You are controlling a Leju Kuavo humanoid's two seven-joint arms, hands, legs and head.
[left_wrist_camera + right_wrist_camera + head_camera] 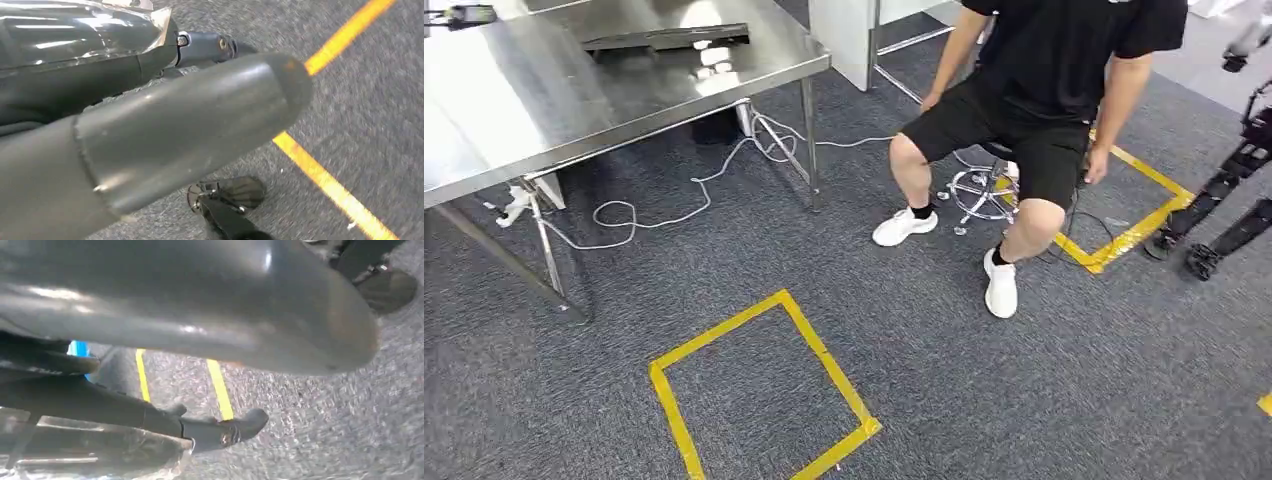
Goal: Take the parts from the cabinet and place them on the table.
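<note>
Nearest to us in the left wrist view, the left hand [165, 135] shows a thick, smooth grey thumb; its darker fingers [202, 47] look glossy, and the hand is open, holding nothing. In the right wrist view, the right hand [200, 305] has the same rounded grey thumb, with crinkled transparent film wrapped on its dark fingers [220, 432]. Below both lies coarse grey carpet [984, 400] marked with a yellow tape square [759, 385]. A brushed steel table [544, 90] carries a flat dark tray [669, 38]. A person [1034, 90] in black sits on a chrome-based stool [984, 190], and a white cable [674, 210] curls under the table.
</note>
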